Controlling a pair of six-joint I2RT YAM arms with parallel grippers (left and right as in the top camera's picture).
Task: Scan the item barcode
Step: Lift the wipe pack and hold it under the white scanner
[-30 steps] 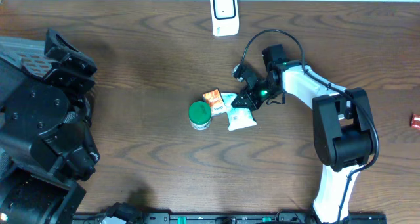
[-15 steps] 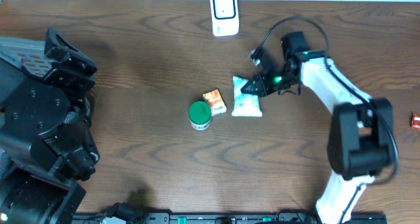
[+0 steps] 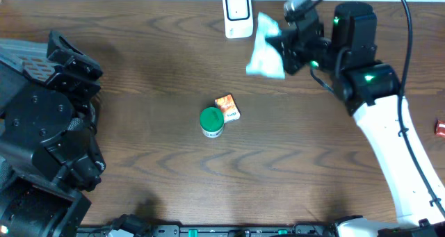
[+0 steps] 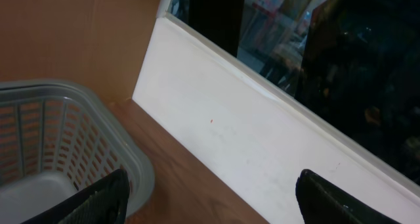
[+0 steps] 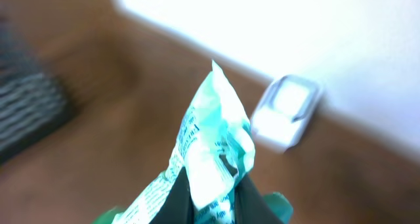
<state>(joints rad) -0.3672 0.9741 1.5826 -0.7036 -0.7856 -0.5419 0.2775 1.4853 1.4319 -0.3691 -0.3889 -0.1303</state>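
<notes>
A white and teal packet (image 3: 263, 51) hangs in the air just right of the white scanner (image 3: 237, 14) at the table's back edge, and my right gripper (image 3: 284, 46) is shut on it. In the right wrist view the packet (image 5: 213, 135) sticks up between the dark fingers (image 5: 176, 199) of that gripper (image 5: 213, 203), crumpled at the pinch, with the scanner (image 5: 286, 112) blurred behind it to the right. No barcode can be made out. My left gripper (image 4: 211, 184) stands open at the far left with nothing between its fingers.
A green-lidded can (image 3: 211, 122) and a small orange packet (image 3: 227, 107) lie mid-table. A red item (image 3: 440, 128) shows at the right edge. A grey basket (image 4: 65, 138) sits under the left arm (image 3: 42, 140), next to a white wall (image 4: 262, 138).
My right gripper has lifted the white and teal packet off the table beside the orange packet and carried it up and back, close to the scanner. The left arm has not moved.
</notes>
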